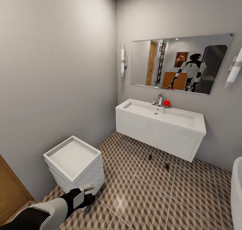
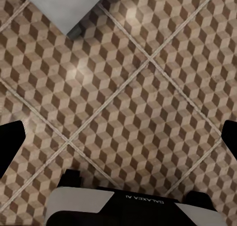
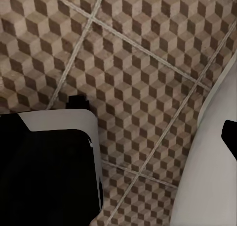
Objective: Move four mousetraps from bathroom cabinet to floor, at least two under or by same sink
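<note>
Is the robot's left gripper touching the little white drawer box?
Cannot tell. In the head view the left gripper overlaps the front of the white drawer unit, with no gap or contact plain. The left wrist view shows floor tiles between its fingers.

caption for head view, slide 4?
Two mousetraps on tiled floor under the sink; left gripper low.

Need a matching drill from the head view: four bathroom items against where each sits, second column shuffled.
1. wide white rectangular sink
2. small white drawer unit
3. small red round object
4. rectangular wall mirror

A. beside the chrome tap
B. standing on the patterned tile floor, by the left wall
C. wall-hung, under the mirror
D. on the wall above the sink

Pairs: 1-C, 2-B, 3-A, 4-D
</note>
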